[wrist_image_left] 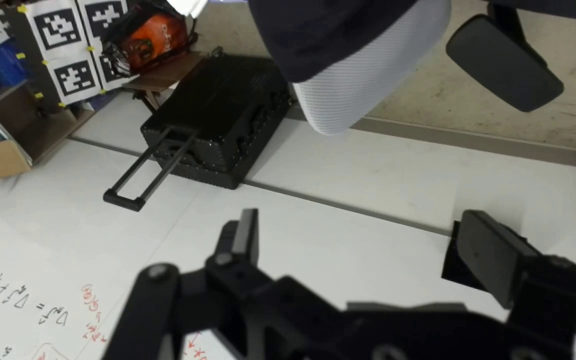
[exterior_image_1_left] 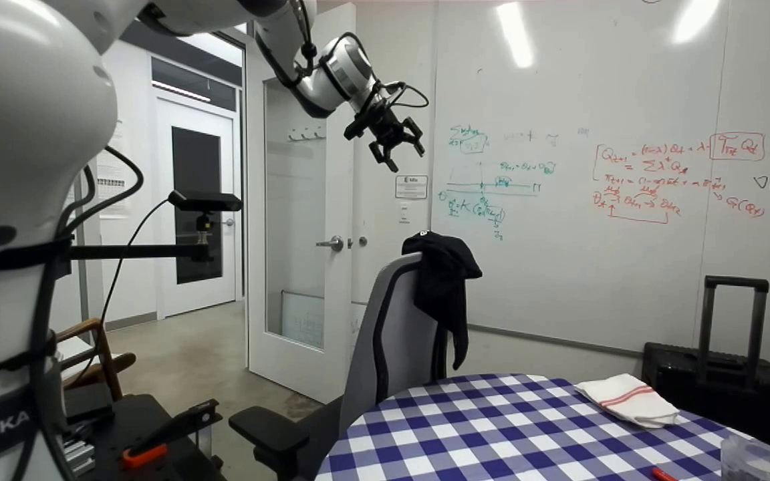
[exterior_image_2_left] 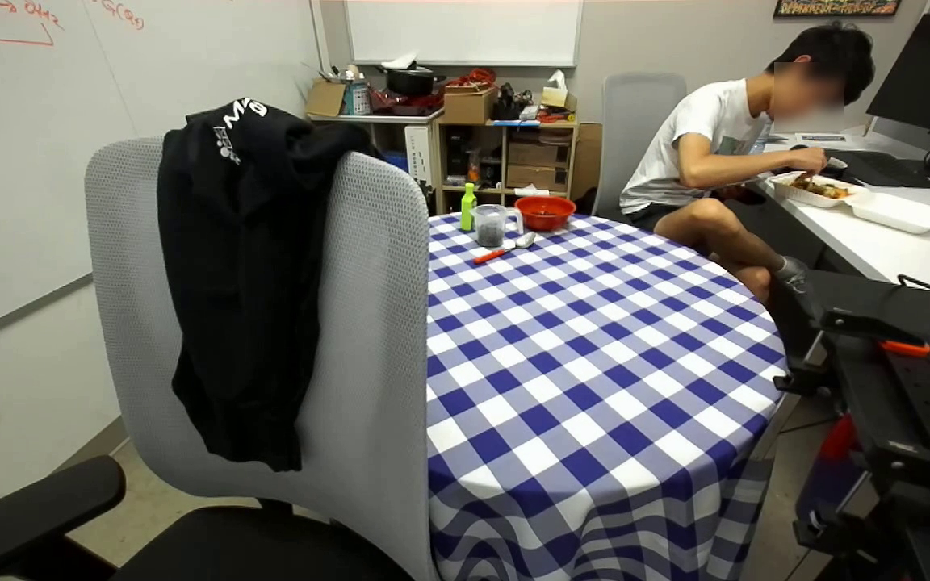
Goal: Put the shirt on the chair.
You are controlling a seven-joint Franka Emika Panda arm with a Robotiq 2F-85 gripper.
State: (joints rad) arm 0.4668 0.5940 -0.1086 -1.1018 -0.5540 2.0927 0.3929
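A black gripper (exterior_image_1_left: 404,159) is held in the air at the end of a white robot arm (exterior_image_1_left: 348,67), higher than the chair (exterior_image_1_left: 398,327) and apart from it. Its fingers (wrist_image_left: 250,235) are spread wide, as is shown most closely in the wrist view. A black shirt (exterior_image_2_left: 243,242) is draped over the top of the chair's grey mesh back, as can be seen in both exterior views. White lettering (exterior_image_2_left: 234,117) on it is made out clearly in an exterior view, where the shirt is shown hanging far down the mesh; in the wrist view, a dark fold and a pale corner of the chair are caught at the upper edge, near an armrest (wrist_image_left: 505,62). Just beside the chair, a round table is covered with a blue-and-white checked cloth (exterior_image_2_left: 594,347). A folded white towel (exterior_image_1_left: 625,397) with red stripes is shown on it in an exterior view alone. A green bottle (exterior_image_2_left: 467,210), a clear cup (exterior_image_2_left: 489,226), a red-handled utensil (exterior_image_2_left: 491,256) and a red bowl (exterior_image_2_left: 544,218) are seen whole in an exterior view, where a person (exterior_image_2_left: 703,137) with a blurred face is also shown, seated at a desk (exterior_image_2_left: 917,260) with an open food box (exterior_image_2_left: 901,211). Printed marker sheets (wrist_image_left: 60,27) are caught in the wrist view alone
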